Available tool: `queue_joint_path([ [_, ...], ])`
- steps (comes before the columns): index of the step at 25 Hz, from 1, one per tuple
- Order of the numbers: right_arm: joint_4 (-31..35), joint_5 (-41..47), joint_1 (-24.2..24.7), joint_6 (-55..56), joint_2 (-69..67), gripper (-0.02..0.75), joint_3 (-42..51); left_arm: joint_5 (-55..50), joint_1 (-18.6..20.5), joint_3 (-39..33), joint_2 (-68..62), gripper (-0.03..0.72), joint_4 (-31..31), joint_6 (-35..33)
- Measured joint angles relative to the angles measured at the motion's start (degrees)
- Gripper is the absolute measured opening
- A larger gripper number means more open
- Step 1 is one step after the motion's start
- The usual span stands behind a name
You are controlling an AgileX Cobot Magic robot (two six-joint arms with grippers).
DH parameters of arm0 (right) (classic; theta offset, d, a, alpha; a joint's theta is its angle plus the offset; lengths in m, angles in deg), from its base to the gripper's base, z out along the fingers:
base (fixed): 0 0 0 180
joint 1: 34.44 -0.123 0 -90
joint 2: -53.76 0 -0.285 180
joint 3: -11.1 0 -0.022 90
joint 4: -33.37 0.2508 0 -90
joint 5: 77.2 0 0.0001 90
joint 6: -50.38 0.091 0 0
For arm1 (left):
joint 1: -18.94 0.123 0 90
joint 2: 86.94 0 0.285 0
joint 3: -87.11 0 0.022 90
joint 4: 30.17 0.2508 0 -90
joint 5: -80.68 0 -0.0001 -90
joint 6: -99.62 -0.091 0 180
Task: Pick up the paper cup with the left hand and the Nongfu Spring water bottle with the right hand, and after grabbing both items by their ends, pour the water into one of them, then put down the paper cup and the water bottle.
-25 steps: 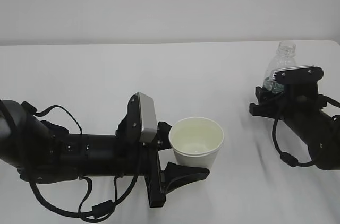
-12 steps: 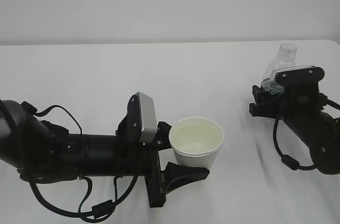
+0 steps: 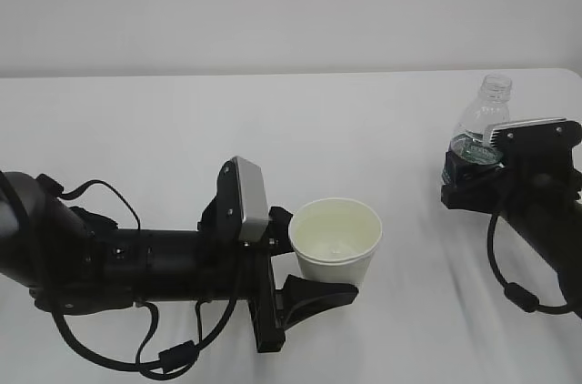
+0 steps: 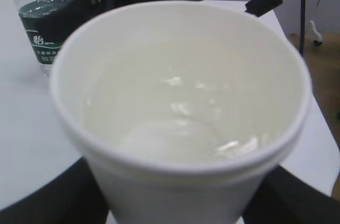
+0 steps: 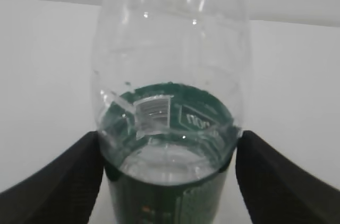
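The paper cup (image 3: 335, 238) stands upright near the table's front, a little clear water (image 4: 175, 128) glinting at its bottom. My left gripper (image 3: 318, 257) is shut on it, one black finger pressed against each side low down (image 4: 297, 197). The Nongfu Spring water bottle (image 3: 482, 120) stands upright and capless at the right. It is clear with a dark green label, and some water (image 5: 170, 163) is left in it. My right gripper (image 3: 464, 179) is open around its lower body, with a narrow gap showing beside the right finger (image 5: 287, 181).
The white table (image 3: 182, 129) runs back to a pale wall. Its right edge, with brown floor beyond (image 4: 326, 144), lies past the bottle (image 4: 42, 27). A black cable (image 3: 509, 288) loops under the right arm.
The right gripper's jaws have widened off the bottle and the right arm has drawn back to the right. The bottle now stands free and upright. The left arm and cup have not moved.
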Motion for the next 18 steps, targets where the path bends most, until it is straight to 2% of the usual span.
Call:
queue_joint_path([
  [18, -2.7, -0.8, 0.0, 3.2, 4.7, 0.593, 8.9, 0.0, 0.0, 0.0, 0.0, 0.477, -5.6, -0.1],
])
